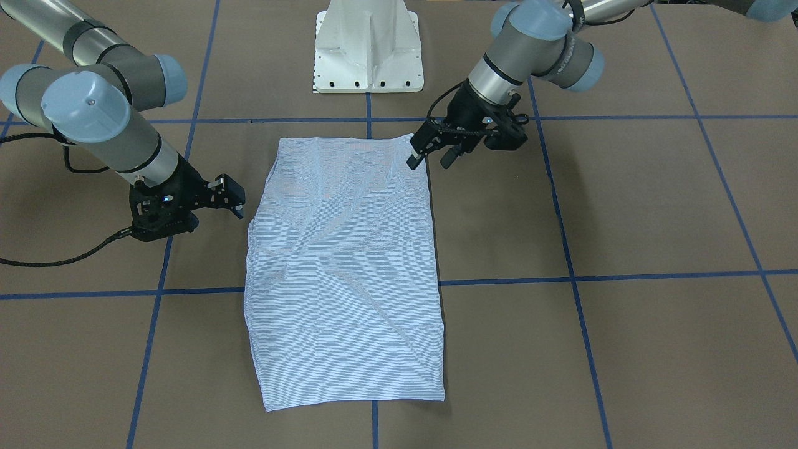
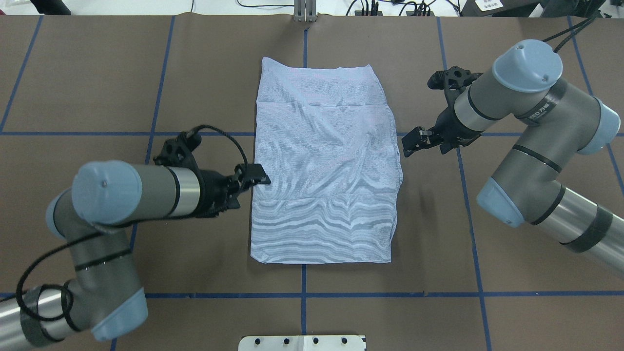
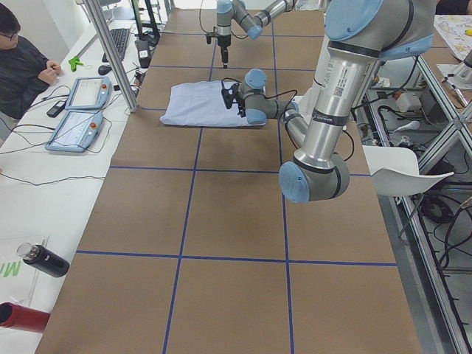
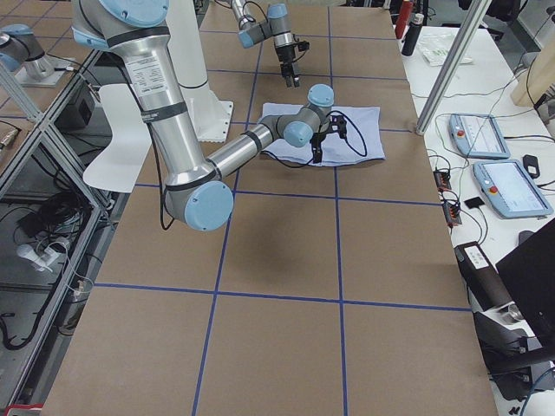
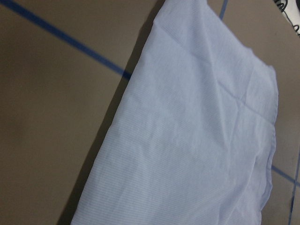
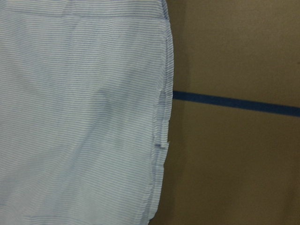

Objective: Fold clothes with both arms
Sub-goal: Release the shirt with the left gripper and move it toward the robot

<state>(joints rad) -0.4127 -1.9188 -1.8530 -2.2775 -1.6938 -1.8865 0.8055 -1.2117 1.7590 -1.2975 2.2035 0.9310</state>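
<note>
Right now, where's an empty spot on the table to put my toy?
The brown table is bare in the far corners, beyond the left gripper and right gripper, and in the strip between the shirt and the white pedestal. It is crowded along the shirt's long edges, where both grippers sit close.

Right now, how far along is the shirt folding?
Done: the shirt lies as a flat rectangle, sleeves and collar out of sight. In hand: nothing; the left gripper is at one long edge, the right gripper just off the other, both empty. Left: probably folding it in half crosswise.
</note>
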